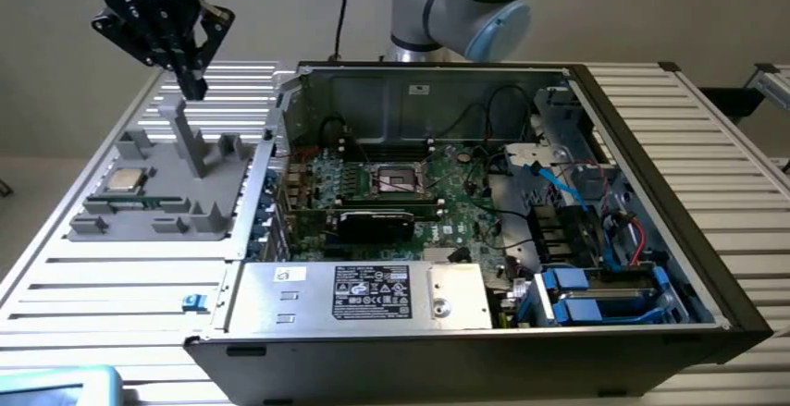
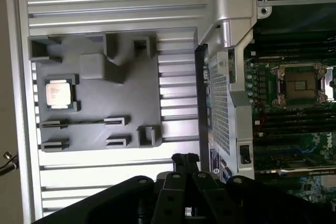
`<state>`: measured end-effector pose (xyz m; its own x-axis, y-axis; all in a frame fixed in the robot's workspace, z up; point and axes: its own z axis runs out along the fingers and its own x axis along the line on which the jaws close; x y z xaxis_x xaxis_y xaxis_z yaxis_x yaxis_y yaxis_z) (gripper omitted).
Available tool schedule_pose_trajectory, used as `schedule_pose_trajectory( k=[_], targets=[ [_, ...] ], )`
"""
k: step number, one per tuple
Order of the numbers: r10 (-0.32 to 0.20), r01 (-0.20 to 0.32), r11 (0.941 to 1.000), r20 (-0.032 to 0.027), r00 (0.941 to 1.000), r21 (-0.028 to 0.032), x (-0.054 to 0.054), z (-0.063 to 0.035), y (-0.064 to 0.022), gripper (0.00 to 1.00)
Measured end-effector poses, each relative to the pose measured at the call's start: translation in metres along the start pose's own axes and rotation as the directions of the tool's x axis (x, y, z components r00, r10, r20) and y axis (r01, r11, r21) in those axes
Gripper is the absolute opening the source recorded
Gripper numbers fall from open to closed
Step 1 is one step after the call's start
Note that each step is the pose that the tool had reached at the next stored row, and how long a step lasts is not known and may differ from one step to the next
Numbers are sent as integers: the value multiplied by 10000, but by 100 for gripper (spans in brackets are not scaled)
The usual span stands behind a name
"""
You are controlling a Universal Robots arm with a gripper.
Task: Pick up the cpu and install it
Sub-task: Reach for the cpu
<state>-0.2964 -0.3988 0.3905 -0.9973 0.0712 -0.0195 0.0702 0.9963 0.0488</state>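
Black claw (image 2: 186, 162), clenched and empty, is hovering apart from the silver square cpu (image 2: 59, 94) lying in a grey plastic fixture (image 2: 131, 103); approach step, the pickup calling for opened jaws.

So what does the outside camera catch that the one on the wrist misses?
Extra in the exterior view: the arm's joints, the silver box with a white label, the blue drive bays. Extra in the wrist view: a straight-down look at the case's perforated wall. Shared: the shut, empty gripper near the grey tray, the cpu lying in it, and the socket.
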Motion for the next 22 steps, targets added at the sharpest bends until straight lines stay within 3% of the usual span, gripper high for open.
schedule_pose_trajectory(
  k=[18, 22],
  targets=[
    [0, 0, 10000, 0, 10000, 0, 817, -1, -58, 11],
    [1, -1, 10000, 1, 10000, 1, 973, 31, 11, 11]
  ],
)
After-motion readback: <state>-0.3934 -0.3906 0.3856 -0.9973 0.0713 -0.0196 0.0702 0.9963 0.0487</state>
